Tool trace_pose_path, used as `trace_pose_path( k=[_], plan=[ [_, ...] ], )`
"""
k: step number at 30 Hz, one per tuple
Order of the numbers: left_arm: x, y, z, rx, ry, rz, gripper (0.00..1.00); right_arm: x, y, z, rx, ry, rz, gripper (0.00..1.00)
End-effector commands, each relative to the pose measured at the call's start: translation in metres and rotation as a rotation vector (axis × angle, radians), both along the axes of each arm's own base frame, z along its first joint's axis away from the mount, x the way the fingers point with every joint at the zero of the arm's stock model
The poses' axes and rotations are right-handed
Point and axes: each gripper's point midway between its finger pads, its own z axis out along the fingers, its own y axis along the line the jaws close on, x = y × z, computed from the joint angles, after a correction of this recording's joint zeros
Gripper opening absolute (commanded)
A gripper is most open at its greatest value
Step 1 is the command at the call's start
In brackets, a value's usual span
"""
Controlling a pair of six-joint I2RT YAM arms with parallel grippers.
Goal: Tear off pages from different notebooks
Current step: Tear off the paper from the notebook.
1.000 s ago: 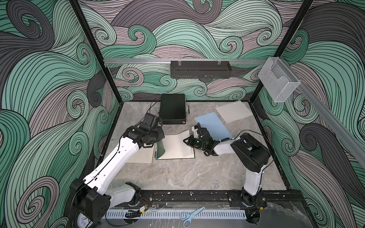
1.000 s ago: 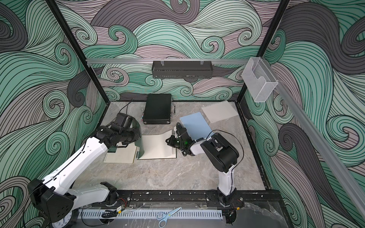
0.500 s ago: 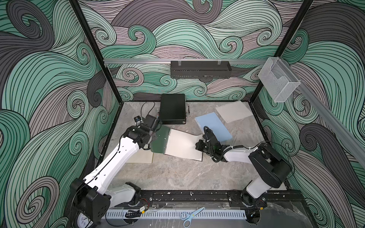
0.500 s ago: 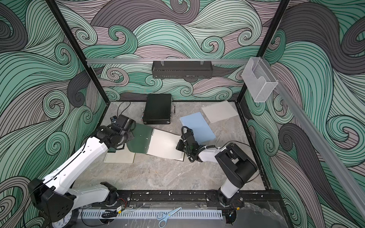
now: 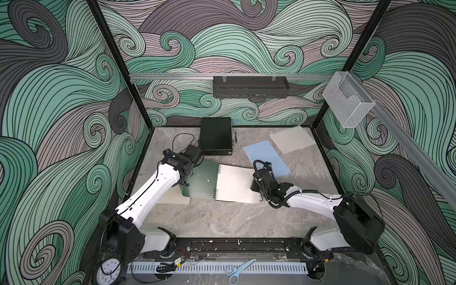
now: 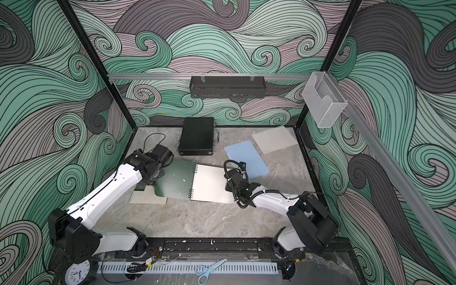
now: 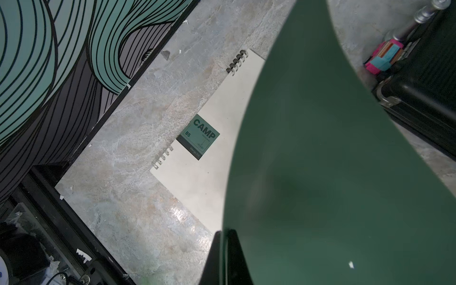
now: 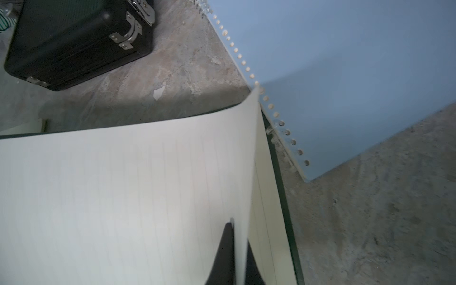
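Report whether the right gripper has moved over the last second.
Yes. The right gripper, shut on the page, has drawn farther from the black case, rightward and lower in a top view.

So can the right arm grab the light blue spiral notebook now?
Probably not yet. The light blue notebook lies beside the right gripper, nothing between, but its jaws are pinching a cream lined page of the dark green notebook.

Both top views look down from high at the front onto the whole table (image 5: 222,217). The 2 wrist cameras sit close: left above the green notebook (image 7: 333,148), right above its page (image 8: 123,185); both catch the black case (image 8: 74,37).
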Motion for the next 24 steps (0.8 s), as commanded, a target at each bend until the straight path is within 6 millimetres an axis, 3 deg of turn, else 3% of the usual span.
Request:
trace_pose_path(
  k=[1, 8, 17, 20, 22, 24],
  plan=[
    [-0.007, 0.026, 0.009, 0.093, 0.003, 0.089, 0.00, -0.006, -0.056, -0.004, -0.223, 0.021, -0.157, 0.00],
    [-0.010, 0.042, -0.002, 0.099, 0.025, 0.147, 0.00, -0.002, -0.072, -0.018, -0.238, 0.069, -0.207, 0.00],
    [-0.003, 0.037, -0.021, 0.006, 0.037, 0.116, 0.00, 0.003, -0.098, -0.045, -0.196, 0.158, -0.299, 0.00],
    [0.004, 0.028, -0.025, -0.053, 0.023, 0.072, 0.00, 0.008, -0.087, -0.045, -0.158, 0.159, -0.256, 0.00],
    [0.010, 0.013, -0.027, -0.136, 0.007, 0.022, 0.00, 0.011, -0.067, -0.039, -0.103, 0.133, -0.183, 0.00],
    [0.016, -0.015, -0.025, -0.272, 0.008, -0.082, 0.00, 0.012, -0.045, -0.024, -0.060, 0.095, -0.119, 0.00]
  ],
)
